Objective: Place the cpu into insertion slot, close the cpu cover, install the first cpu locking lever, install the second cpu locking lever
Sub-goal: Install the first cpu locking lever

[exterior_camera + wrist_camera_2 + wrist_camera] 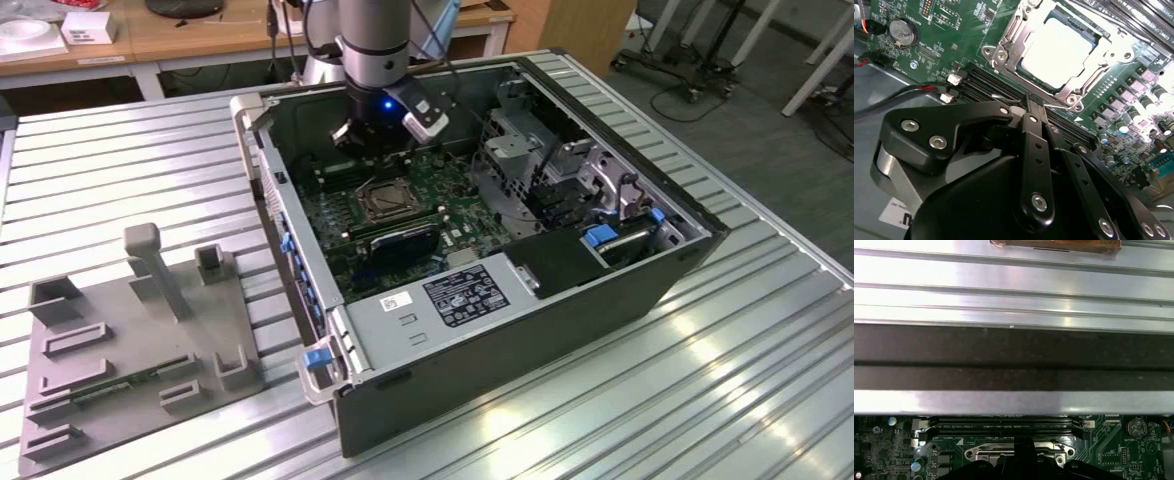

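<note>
Where the ribbed metal table [134, 170] bears an open computer case [534, 330], the end effector [1033, 101] hangs clenched.

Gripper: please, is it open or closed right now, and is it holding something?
Gripper: closed, holding nothing that shows, near the cpu.

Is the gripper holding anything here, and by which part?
Nothing visibly held: in the second wrist view the gripper is shut with nothing between its fingers, and the cpu lies seated under the cpu cover.
</note>
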Robot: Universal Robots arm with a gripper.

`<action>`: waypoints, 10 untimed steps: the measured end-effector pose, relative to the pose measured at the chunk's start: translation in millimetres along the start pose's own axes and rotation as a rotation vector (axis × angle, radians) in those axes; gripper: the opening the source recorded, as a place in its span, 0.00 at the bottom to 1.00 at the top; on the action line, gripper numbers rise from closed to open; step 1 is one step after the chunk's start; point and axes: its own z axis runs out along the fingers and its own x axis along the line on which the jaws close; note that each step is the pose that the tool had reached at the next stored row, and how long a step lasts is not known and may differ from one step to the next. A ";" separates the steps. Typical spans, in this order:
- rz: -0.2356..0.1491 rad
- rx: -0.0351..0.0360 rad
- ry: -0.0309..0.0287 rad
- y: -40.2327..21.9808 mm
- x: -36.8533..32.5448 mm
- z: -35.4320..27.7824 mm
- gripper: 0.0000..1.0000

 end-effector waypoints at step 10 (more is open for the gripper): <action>0.000 0.0000 -0.0024 1.1 1.4 -7.9 0.11</action>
